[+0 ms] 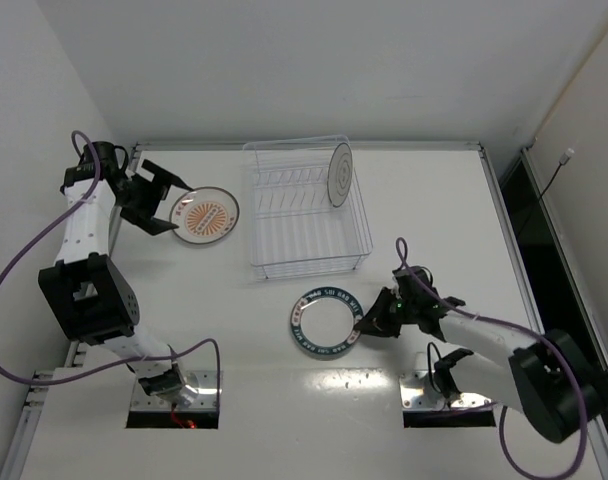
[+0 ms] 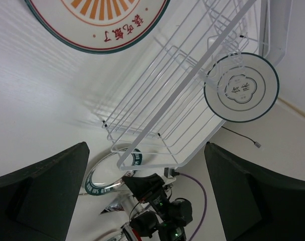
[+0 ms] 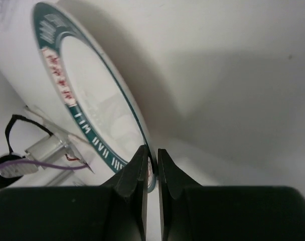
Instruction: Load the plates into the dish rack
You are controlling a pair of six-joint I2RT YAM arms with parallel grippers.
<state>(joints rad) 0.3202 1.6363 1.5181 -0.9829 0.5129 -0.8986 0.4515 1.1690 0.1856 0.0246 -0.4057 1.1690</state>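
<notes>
Our right gripper (image 3: 151,160) pinches the blue-green-rimmed plate (image 3: 92,100) at its edge (left gripper (image 1: 174,207) gapes, empty); we should lift slowly, tilting it upright for the dish rack (image 1: 269,262).

The blue-green-rimmed plate (image 1: 325,321) at the black right end effector (image 1: 362,325) carries white lettering. The sunburst plate (image 1: 205,215) near the black left end effector (image 1: 176,207) has orange rays. The dish rack (image 1: 256,210) is white wire.
</notes>
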